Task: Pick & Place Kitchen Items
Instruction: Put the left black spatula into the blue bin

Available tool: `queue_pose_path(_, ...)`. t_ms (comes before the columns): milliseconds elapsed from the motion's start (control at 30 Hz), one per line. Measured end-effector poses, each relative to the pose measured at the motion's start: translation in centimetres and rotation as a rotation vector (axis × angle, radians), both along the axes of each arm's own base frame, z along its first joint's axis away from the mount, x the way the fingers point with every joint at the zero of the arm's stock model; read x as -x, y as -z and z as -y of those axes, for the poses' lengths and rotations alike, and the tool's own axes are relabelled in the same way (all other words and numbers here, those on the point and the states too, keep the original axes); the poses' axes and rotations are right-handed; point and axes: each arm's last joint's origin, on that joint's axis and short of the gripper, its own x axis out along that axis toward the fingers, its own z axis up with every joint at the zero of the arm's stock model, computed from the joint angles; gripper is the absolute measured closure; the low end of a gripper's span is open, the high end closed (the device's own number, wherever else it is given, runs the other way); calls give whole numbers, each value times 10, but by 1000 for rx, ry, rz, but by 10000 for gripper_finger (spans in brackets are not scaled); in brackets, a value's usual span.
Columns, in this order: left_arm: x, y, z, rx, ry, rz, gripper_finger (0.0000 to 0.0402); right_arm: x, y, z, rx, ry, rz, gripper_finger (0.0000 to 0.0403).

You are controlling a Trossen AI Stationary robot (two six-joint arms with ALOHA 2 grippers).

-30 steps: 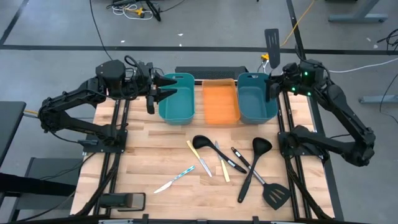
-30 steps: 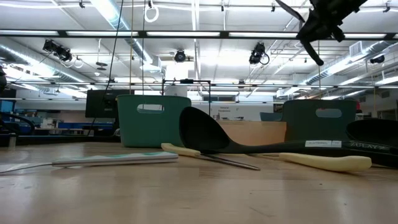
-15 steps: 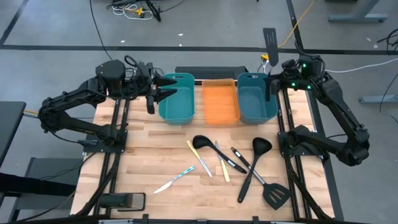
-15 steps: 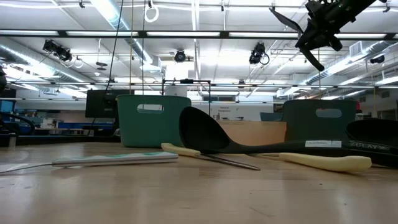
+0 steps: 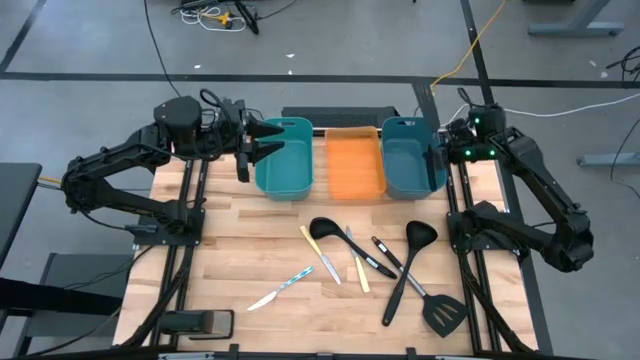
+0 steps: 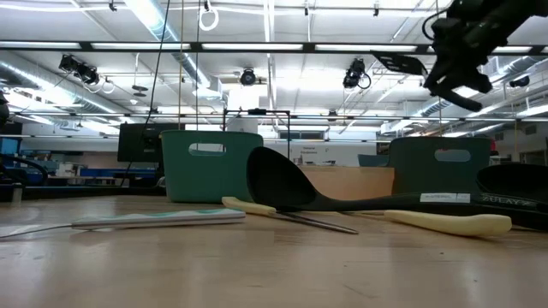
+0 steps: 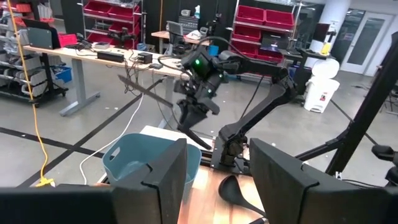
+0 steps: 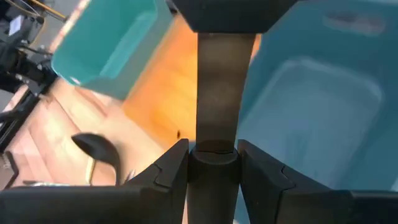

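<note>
Hovering beside the left bin (image 5: 285,157), the left gripper (image 5: 262,142) was spread and empty, while the right gripper (image 8: 212,163) pinched a spatula (image 8: 217,93) above the right bin (image 5: 410,160), other utensils (image 5: 370,262) lying on the table (image 5: 240,250).

Teal bins (image 5: 283,155), orange tray (image 5: 355,165), black ladles (image 5: 410,255)

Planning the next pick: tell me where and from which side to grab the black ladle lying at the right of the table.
Grip the black ladle by its slim straight handle, about midway, coming straight down from above with the fingers across the shaft. It lies flat on the table; the bowl is too wide and rounded. Stay clear of the upper handle, which seems to cross the spatula.
</note>
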Motion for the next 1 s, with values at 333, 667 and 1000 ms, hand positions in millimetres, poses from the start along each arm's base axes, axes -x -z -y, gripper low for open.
queue_pose_path(333,0,0,0,-5,-4,-1,221,2,22,-4,-132,30,-57,282)
queue_pose_path(667,0,0,0,-13,-3,-3,221,5,29,-6,-207,38,-157,282)
queue_pose_path(1000,0,0,0,-9,-3,-2,221,-3,40,13,-217,71,-233,282)
